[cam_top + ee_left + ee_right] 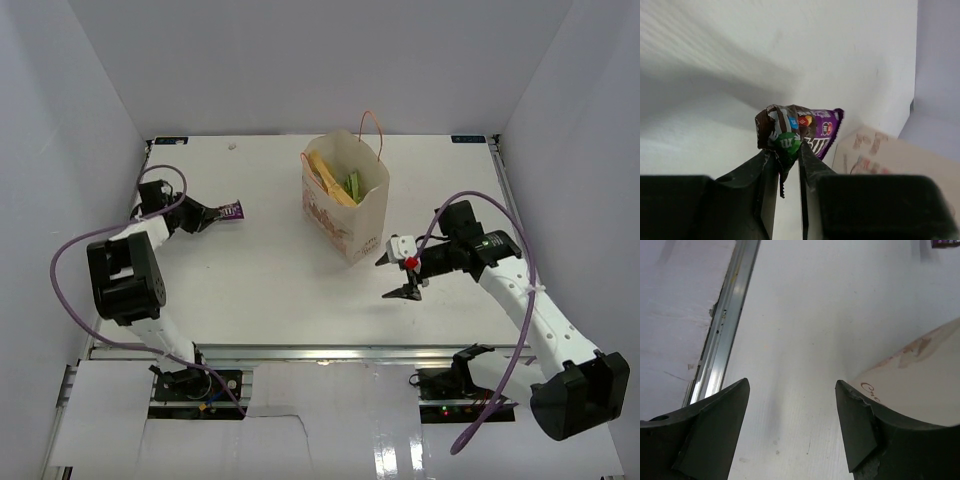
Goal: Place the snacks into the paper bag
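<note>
Tabletop [280,290] white, walls [300,60] pale grey

A: What fills the foreground?
B: The left gripper [787,152]. Its two black fingers [767,170] stand close together, pinching the lower edge of a crumpled purple candy wrapper [807,127] printed with a green cartoon candy.
A: And behind?
B: A white table [715,75]. At lower right is the cream paper bag [890,155], with reddish print on its side.
</note>
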